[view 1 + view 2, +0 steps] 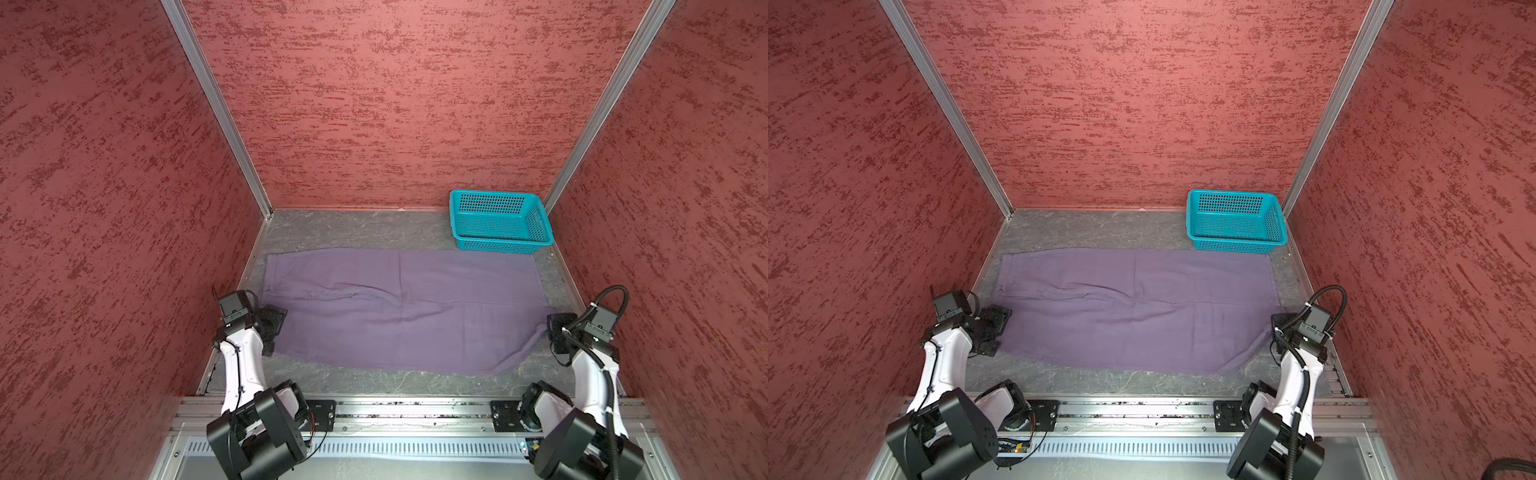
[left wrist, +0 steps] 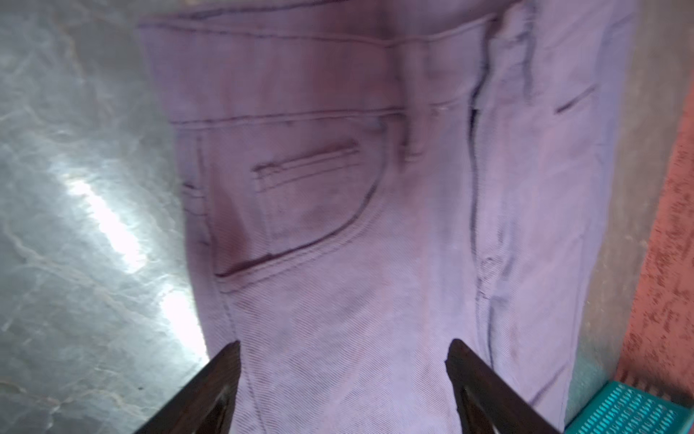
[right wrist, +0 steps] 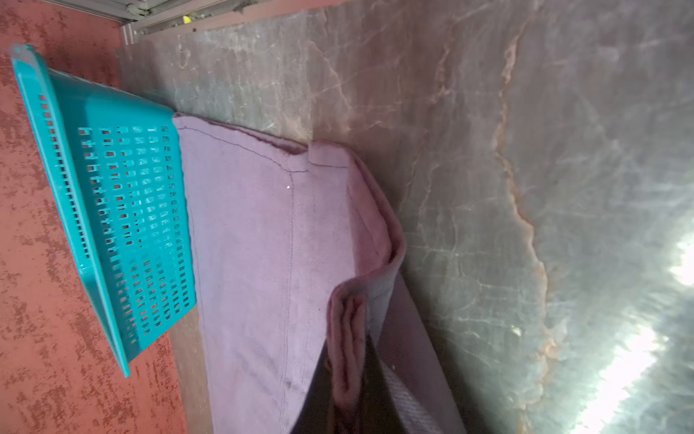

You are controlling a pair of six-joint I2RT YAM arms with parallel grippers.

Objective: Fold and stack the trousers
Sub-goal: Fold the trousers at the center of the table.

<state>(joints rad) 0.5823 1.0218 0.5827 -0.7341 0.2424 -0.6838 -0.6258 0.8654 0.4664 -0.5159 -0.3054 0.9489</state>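
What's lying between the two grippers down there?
The purple trousers, spread out from the left gripper across to the right gripper, which pinches one end. Both top views show it.

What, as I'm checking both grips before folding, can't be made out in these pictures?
1. Right gripper: in the right wrist view its tips show on either side of the pinched trousers; in both top views its own body hides them.
2. Basket: left wrist view, cut off at the picture's corner.
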